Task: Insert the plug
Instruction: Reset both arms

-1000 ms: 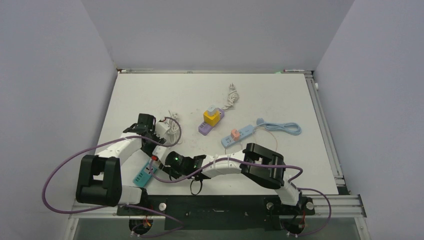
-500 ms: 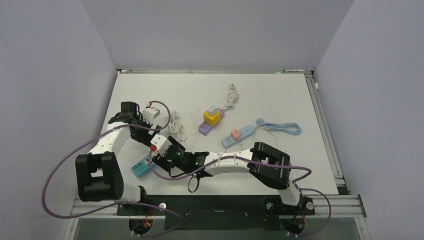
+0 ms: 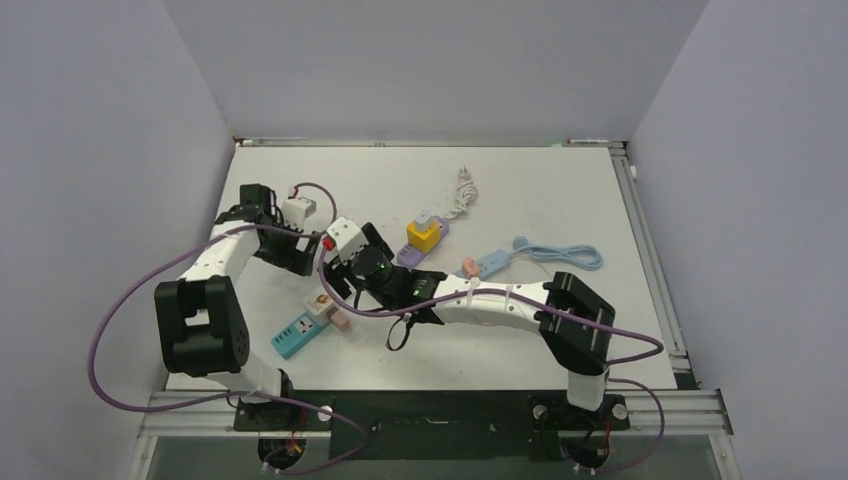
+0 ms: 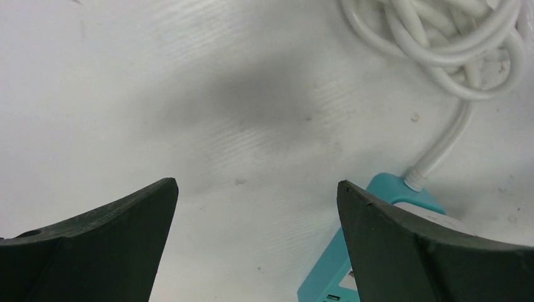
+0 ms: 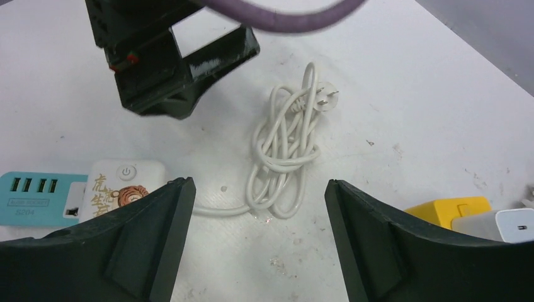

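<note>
White surface [image 4: 189, 94] fills the left wrist view. The left tool [image 4: 257, 189] hangs over it, jaws spread wide with nothing between them. Beyond its right finger lie a coiled white cable [image 4: 453, 56] and the cable end of a teal plastic power strip [image 4: 387, 187].

From the right wrist, the right tool [image 5: 258, 184] is likewise parted and empty above the coil. The white square plug with a tiger print [image 5: 126, 185] sits on the strip at its cable end.

From above, both arms have drawn back toward the far side since a second ago, when they huddled low over the strip with narrower jaws. Strip and plug now lie uncovered (a small pink piece [image 3: 340, 322] touches that end, identity unclear).
</note>
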Action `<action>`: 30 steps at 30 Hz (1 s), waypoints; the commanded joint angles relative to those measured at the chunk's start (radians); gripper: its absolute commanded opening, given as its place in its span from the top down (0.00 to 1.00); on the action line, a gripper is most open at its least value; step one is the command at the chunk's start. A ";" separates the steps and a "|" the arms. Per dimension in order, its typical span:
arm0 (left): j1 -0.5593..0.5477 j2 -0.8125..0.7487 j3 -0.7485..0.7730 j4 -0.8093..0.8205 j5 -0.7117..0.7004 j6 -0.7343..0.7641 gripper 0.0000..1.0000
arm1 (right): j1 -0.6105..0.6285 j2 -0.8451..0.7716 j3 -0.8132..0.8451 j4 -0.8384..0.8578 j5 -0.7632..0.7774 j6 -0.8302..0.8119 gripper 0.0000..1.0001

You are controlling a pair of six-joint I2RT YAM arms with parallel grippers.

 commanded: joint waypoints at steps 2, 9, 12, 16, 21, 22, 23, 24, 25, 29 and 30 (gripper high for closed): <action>0.066 -0.005 0.151 0.061 -0.009 -0.096 0.04 | -0.037 -0.112 -0.019 -0.031 0.017 0.013 0.19; 0.068 -0.112 0.081 0.296 0.170 -0.298 0.04 | -0.452 -0.399 -0.230 -0.099 0.033 0.113 0.10; 0.027 -0.185 -0.094 0.540 0.178 -0.382 0.04 | -0.716 -0.519 -0.361 -0.100 -0.007 0.150 0.10; -0.067 -0.217 -0.272 0.764 0.080 -0.411 0.04 | -1.013 -0.595 -0.553 -0.021 0.042 0.206 0.10; -0.101 -0.199 -0.454 1.024 0.100 -0.503 0.04 | -1.158 -0.607 -0.761 0.211 0.102 0.202 0.10; -0.098 -0.199 -0.494 1.085 0.104 -0.509 0.04 | -1.167 -0.581 -0.775 0.235 0.112 0.199 0.10; -0.097 -0.201 -0.533 1.150 0.102 -0.509 0.04 | -1.176 -0.551 -0.778 0.253 0.118 0.192 0.10; -0.095 -0.199 -0.570 1.218 0.093 -0.510 0.04 | -1.182 -0.525 -0.782 0.270 0.123 0.193 0.10; -0.089 -0.192 -0.606 1.292 0.085 -0.516 0.04 | -1.187 -0.503 -0.791 0.301 0.114 0.194 0.10; -0.040 -0.160 -0.615 1.381 0.098 -0.560 0.04 | -1.230 -0.479 -0.896 0.486 0.025 0.191 0.10; -0.031 -0.156 -0.619 1.405 0.099 -0.571 0.04 | -1.236 -0.475 -0.914 0.524 0.010 0.199 0.10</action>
